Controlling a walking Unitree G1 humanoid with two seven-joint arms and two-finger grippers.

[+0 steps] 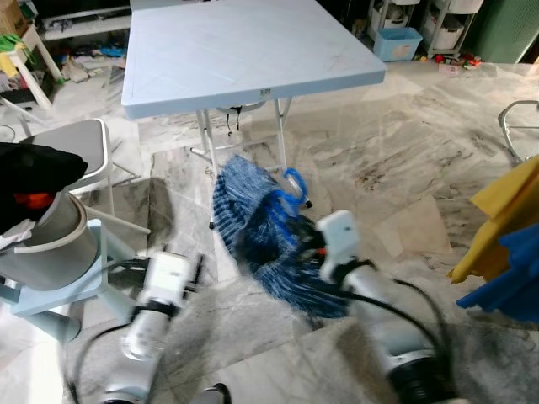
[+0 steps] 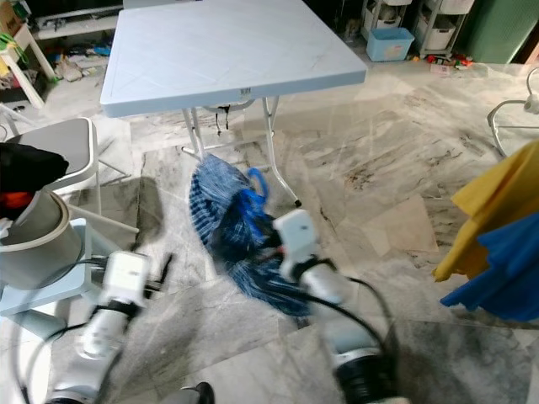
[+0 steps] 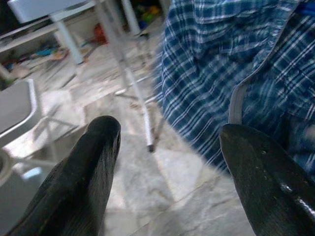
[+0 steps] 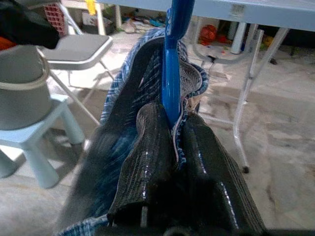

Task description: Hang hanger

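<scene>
— What can we not make out? 
— The head views are smeared around the arms, so the right gripper (image 1: 305, 244) is hard to read there, buried against the blue plaid shirt (image 1: 253, 227) in the lower middle of the frame. Of the blue hanger (image 1: 293, 187) we see its hook curling above the cloth and part of its body; the rest is hidden inside the shirt.

— And the wrist cameras? 
— The right wrist view settles it: our two black fingers (image 4: 147, 162) are pressed together on the hanger's blue neck, with the shirt collar caught alongside. The shirt hangs in the air in front of the pale blue folding table (image 1: 253, 50), upper centre.

— The other arm? 
— Our left gripper (image 1: 192, 271) sits lower left of the frame, beside the shirt; in its wrist view the fingers (image 3: 93, 167) stand wide apart, holding nothing, with plaid cloth beyond them.

— Anything cut off? 
— Yellow and blue garments (image 1: 505, 244) at the right edge, and a grey bucket (image 1: 50, 240) on a stool at the left edge.
</scene>
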